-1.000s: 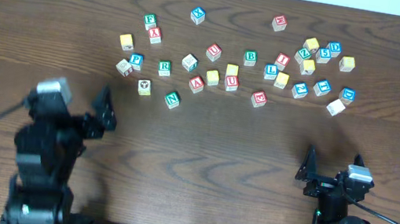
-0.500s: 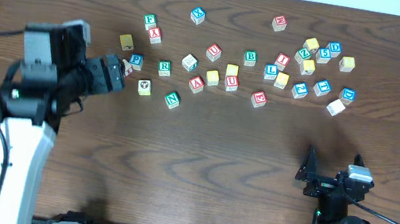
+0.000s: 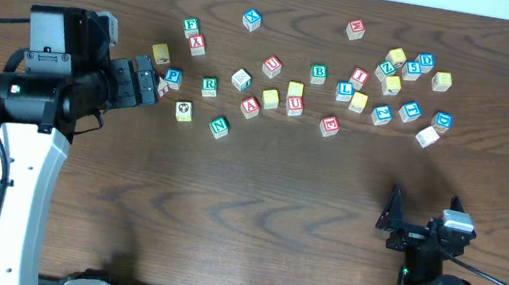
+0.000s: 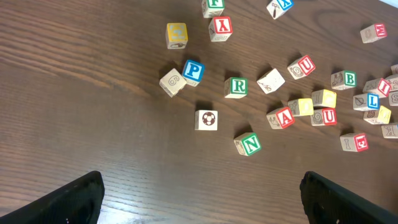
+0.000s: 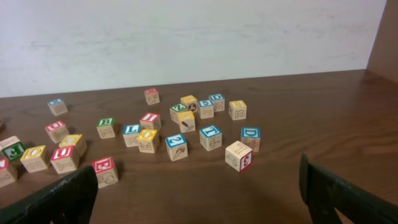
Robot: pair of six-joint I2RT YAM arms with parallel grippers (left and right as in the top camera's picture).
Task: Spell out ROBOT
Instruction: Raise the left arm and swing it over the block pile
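Lettered wooden blocks lie scattered across the far half of the table. In the left wrist view I see the green R (image 4: 236, 87) and the green B (image 4: 344, 79). In the overhead view they are the R (image 3: 210, 84) and the B (image 3: 319, 71). My left gripper (image 3: 147, 81) is open and empty, held above the table at the left end of the blocks; its fingers (image 4: 202, 205) frame bare wood. My right gripper (image 3: 421, 216) is open and empty near the front edge, with its fingers (image 5: 199, 199) low over the table.
Around the R are a blue P (image 4: 193, 71), a green N (image 4: 248, 144), a red A (image 4: 281, 117), a red U (image 4: 324, 116) and a yellow block (image 4: 176, 34). A dense cluster of blocks (image 3: 400, 83) sits at the far right. A pale wall (image 5: 186, 37) stands behind the table.
My left arm has risen from its low pose at the front left and swung forward to the left end of the blocks. The right arm has not moved.
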